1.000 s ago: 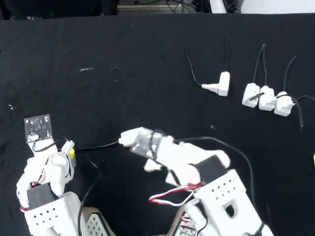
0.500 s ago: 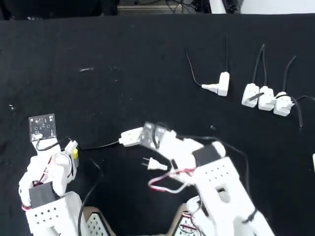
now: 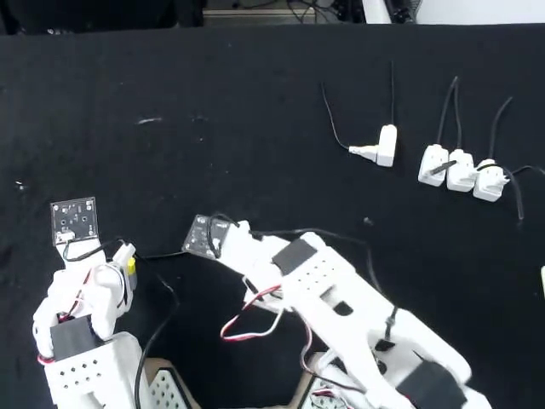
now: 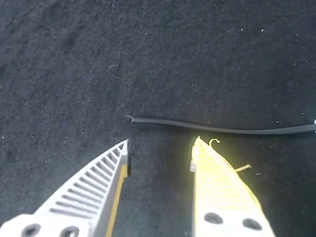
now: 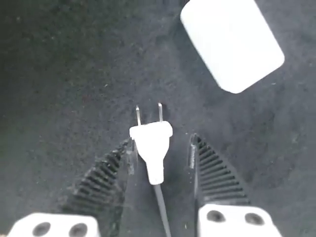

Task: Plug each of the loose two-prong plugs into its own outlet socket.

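2 arms sit at the near edge of the black table [image 3: 213, 111]. The right arm [image 3: 324, 281] stretches across toward the left arm [image 3: 85, 298], and in the high view its body hides whatever lies under its wrist.

In the right wrist view, 1 white plug [image 5: 150, 140] with 2 prongs lies flat on the cloth. It sits between the fingers of the right gripper [image 5: 160, 143], which is spread wide with 1 finger on each side of the plug. Whether either finger touches the plug cannot be told. The plug's dark cord [image 5: 162, 207] runs back between the fingers. Beyond the prongs and off to one side lies 1 white outlet block [image 5: 232, 42], apart from the plug. The frame edge cuts off 1 end of the block, and its socket face cannot be made out.

The left gripper [image 4: 161, 143] is also spread wide and holds nothing. 1 thin black cable [image 4: 222, 130] lies on the cloth just past its 2 fingertips. 1 end of the cable is loose and the other runs out of frame.

At the far right of the table, the high view shows 4 more white pieces. These are 1 lone piece [image 3: 387, 145] and a row of 3 [image 3: 461, 169] touching side by side. Black leads run from all 4. They are too small to tell plug from socket.
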